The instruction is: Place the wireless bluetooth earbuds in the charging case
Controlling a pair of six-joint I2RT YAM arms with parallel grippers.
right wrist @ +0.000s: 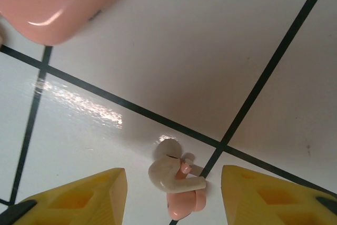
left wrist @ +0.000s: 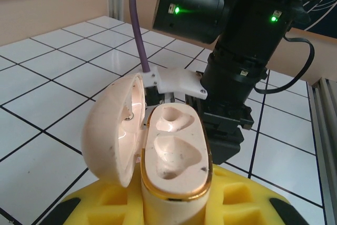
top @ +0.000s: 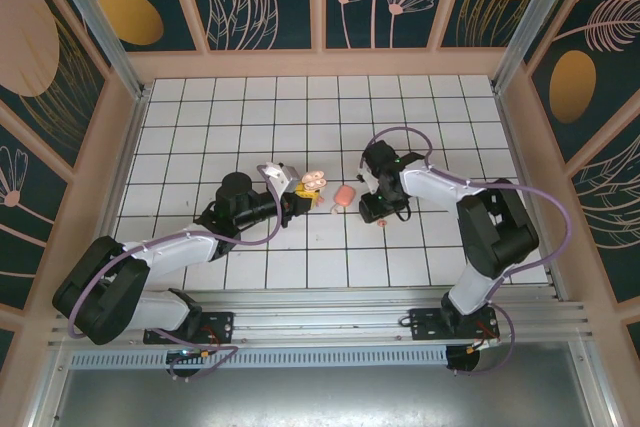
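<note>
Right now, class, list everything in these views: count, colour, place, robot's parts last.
charging case: one, cream with gold rim, lid open, wells empty, in the left jaws
earbuds: two, cream and pink, on the table, one between the right jaws, one beside the rounded object
rounded object: one, salmon pink, on the table between the arms
table: one, white tiles, black grid
left arm: one, white and black; yellow jaws shut on the charging case
right arm: one, white and black; yellow jaws open around one earbud
</note>
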